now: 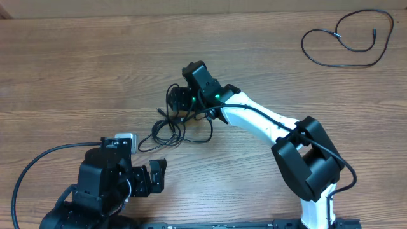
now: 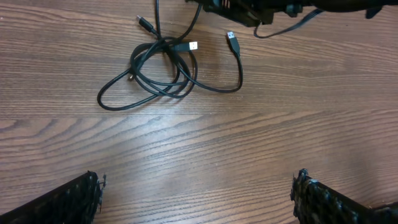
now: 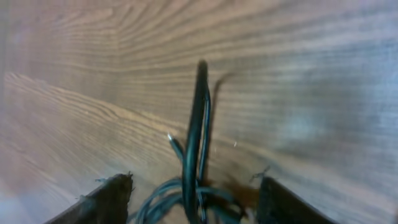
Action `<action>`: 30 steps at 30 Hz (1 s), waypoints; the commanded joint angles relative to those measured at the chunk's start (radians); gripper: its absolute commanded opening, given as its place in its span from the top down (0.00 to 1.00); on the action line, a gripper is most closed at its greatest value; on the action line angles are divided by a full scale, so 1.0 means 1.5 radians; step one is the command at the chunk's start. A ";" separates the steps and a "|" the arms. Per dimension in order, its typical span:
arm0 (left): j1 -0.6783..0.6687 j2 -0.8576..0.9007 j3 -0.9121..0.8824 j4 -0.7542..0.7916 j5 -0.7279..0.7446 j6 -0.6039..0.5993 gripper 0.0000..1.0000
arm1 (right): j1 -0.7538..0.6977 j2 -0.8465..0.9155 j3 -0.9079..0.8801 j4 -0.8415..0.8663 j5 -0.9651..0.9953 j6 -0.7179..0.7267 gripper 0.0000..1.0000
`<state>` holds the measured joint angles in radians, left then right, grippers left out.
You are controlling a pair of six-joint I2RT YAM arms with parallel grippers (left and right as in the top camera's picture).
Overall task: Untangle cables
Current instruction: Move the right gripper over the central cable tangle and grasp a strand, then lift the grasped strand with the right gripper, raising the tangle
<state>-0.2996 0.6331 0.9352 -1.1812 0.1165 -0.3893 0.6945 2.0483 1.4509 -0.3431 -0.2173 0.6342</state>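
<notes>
The cables (image 1: 170, 127) lie as a knot of thin black cords at the table's middle; the left wrist view shows the knot (image 2: 163, 68) with loose loops and small plugs (image 2: 193, 45). My right gripper (image 1: 180, 102) is down over the far side of the knot. In its wrist view its jaws stand apart, one on each side of several upright strands (image 3: 198, 124), with a gap on both sides. The right gripper (image 3: 194, 199) is open around those strands. My left gripper (image 1: 156, 175) hangs open near the front edge, well short of the knot, with bare wood between its fingers (image 2: 311, 196).
Another thin black cable (image 1: 346, 41) lies in a loose loop at the far right corner, apart from the knot. The right arm's white link (image 1: 254, 121) slants across the middle. A thick black arm cable (image 1: 38, 159) curves at the front left.
</notes>
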 commanded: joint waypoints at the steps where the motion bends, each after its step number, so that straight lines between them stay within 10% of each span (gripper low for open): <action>1: -0.001 0.001 -0.006 0.003 0.005 0.010 0.00 | -0.001 0.016 -0.003 0.003 0.027 -0.009 0.59; 8: -0.001 0.001 -0.006 0.003 0.005 0.010 0.00 | -0.008 -0.006 -0.002 -0.009 0.027 -0.009 0.96; 30: -0.001 0.001 -0.006 0.003 0.005 0.010 0.00 | -0.115 -0.360 0.011 -0.144 -0.022 -0.044 0.96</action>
<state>-0.2996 0.6331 0.9352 -1.1812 0.1165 -0.3893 0.5079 1.5196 1.4513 -0.5388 -0.1810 0.5755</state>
